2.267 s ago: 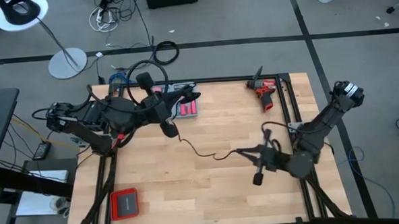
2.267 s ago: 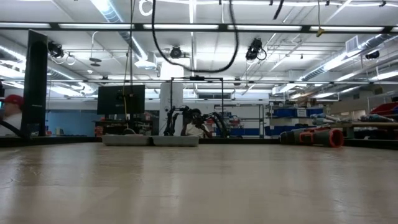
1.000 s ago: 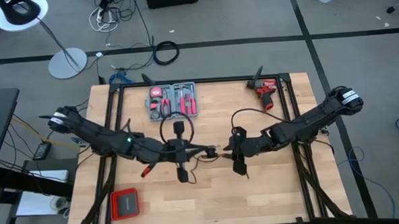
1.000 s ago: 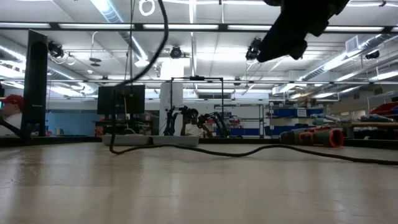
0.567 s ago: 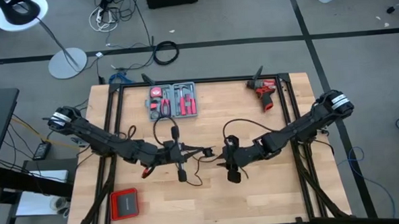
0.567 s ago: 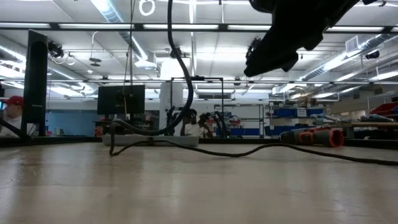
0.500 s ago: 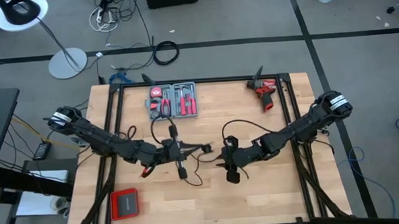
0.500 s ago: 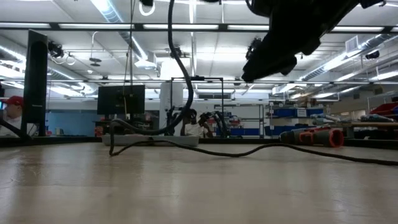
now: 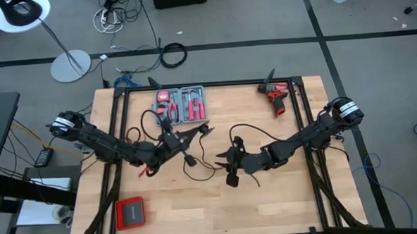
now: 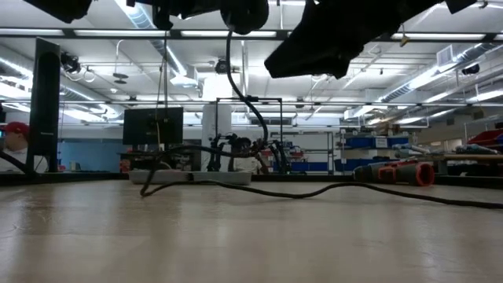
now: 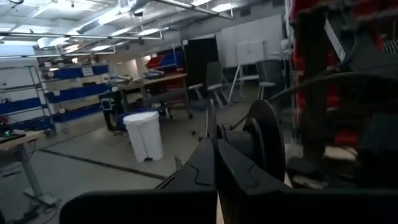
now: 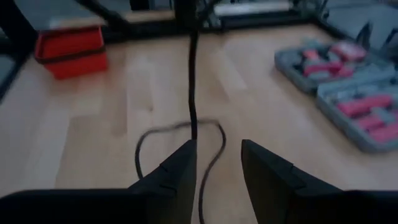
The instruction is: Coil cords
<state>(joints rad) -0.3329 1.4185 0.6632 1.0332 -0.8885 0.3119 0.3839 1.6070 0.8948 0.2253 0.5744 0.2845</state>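
The cord (image 9: 197,174) is a thin black cable lying in slack curves on the wooden table, mid-table; the low view shows it running along the tabletop (image 10: 314,192). My left gripper (image 9: 197,131) is shut above the table centre, just near the grey tool case (image 9: 181,105), and a stretch of cord hangs from it. My right gripper (image 9: 222,159) stands open a little to its right. In the right wrist view the hanging cord (image 12: 193,81) comes down just ahead of the open gripper (image 12: 217,165), close to one finger; whether it touches I cannot tell. My left gripper is shut on the cord, but its own fingers (image 11: 214,165) hide the place of contact. The cord (image 10: 234,55) hangs slack below the gripper, curves down and lies on the table.
A red drill (image 9: 277,96) lies at the far right. A red box (image 9: 130,213) sits at the near left corner. The open tool case holds several red-handled tools at the far edge. People and shelving show in the room behind the table.
My left gripper has come down from beside the tool case toward mid-table and turned, carrying the cord; the raised loop by it is gone and the cord now trails in looser curves. My right gripper has moved toward the table's left, closer to the hanging cord.
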